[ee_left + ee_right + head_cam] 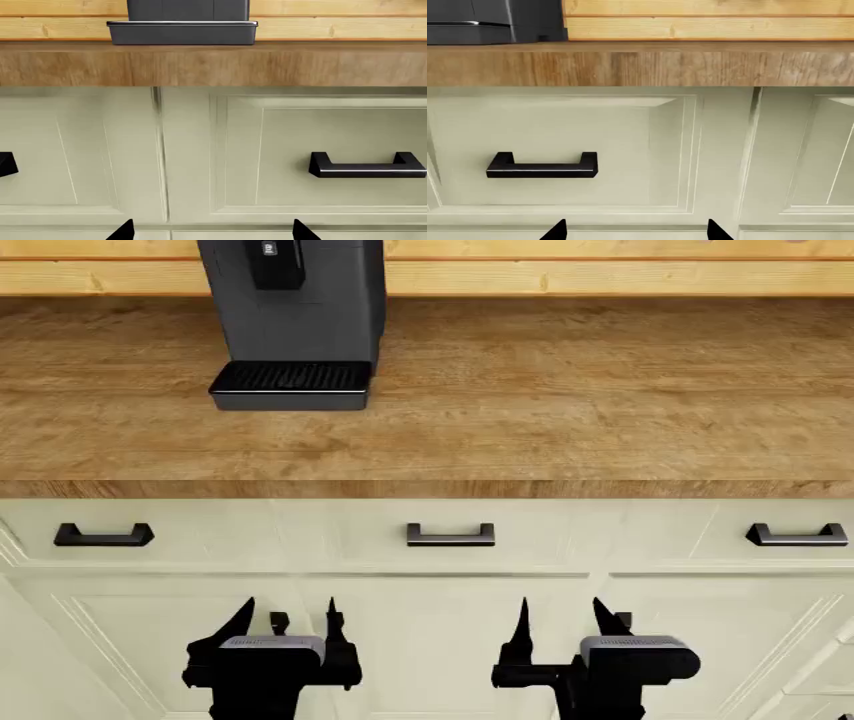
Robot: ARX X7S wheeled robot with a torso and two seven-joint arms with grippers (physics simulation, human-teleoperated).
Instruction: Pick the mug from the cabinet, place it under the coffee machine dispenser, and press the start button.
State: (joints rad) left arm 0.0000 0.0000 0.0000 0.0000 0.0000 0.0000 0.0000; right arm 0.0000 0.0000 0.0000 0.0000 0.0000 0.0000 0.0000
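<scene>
Hovering low before the drawers, you've got your left gripper (288,625) and right gripper (558,625) both spread wide and empty, no mug in sight, while the coffee machine dispenser (278,262) waits far left on the countertop (561,400).

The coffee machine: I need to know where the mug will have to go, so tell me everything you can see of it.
The coffee machine is a tall, dark grey, boxy unit standing upright on the wooden countertop, at the back against the light wood wall, left of centre in the head view. Its top is cut off by the frame. On its front hangs the black dispenser with a small white mark. Below it juts a ribbed drip tray with a black rim. Nothing stands on the tray, and neither gripper touches the machine.
</scene>
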